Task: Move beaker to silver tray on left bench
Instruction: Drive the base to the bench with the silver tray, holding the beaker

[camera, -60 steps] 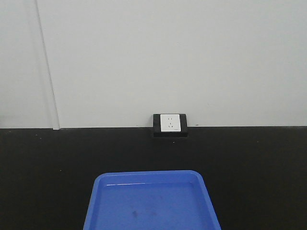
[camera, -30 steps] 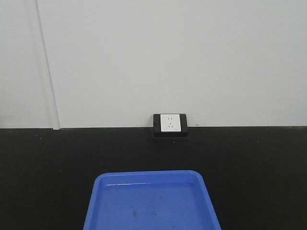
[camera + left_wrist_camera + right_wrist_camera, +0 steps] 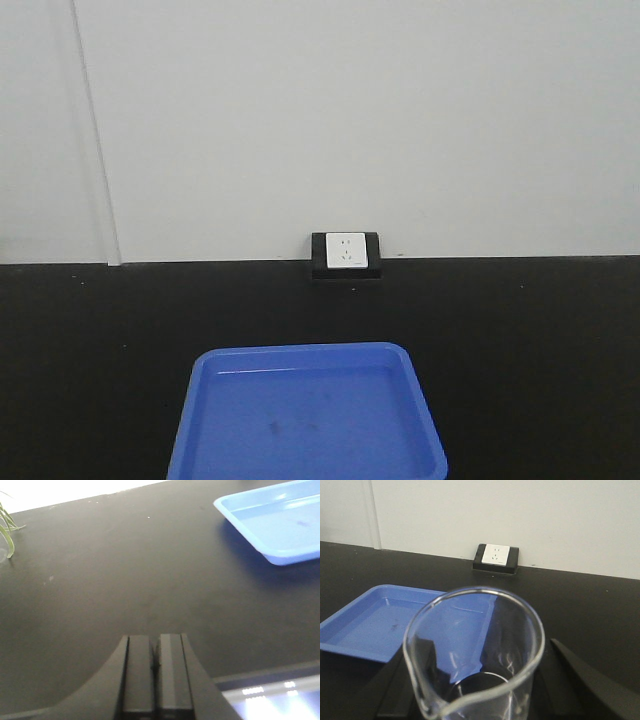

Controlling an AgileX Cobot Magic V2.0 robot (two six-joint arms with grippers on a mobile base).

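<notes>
The beaker (image 3: 475,630) stands upright and empty in the right gripper (image 3: 477,677). A dark finger flanks it on either side, and a pad shows through the glass against its wall, so I take it as pinched rather than merely framed. Its pouring lip points toward the wrist camera. Behind it lie the blue tray (image 3: 350,640) and the black tabletop (image 3: 590,615). At the foot of the white wall sits the socket (image 3: 495,555).

Over in the front view, the socket (image 3: 345,253) and blue tray (image 3: 310,352) have slid a touch to the left and farther off than half a second ago, and the tray's near right corner now shows. Nothing on the tabletop looks disturbed, so I'd say the whole robot has begun to back away or turn, with the glass in hand.

The left gripper (image 3: 155,667) hangs over bare tabletop with its fingers pressed together and nothing between them. A few green leaves (image 3: 7,525) show at the far left.

The silver tray appears in no view, so the carry to it is barely begun. The glass must ride level while the base moves.
</notes>
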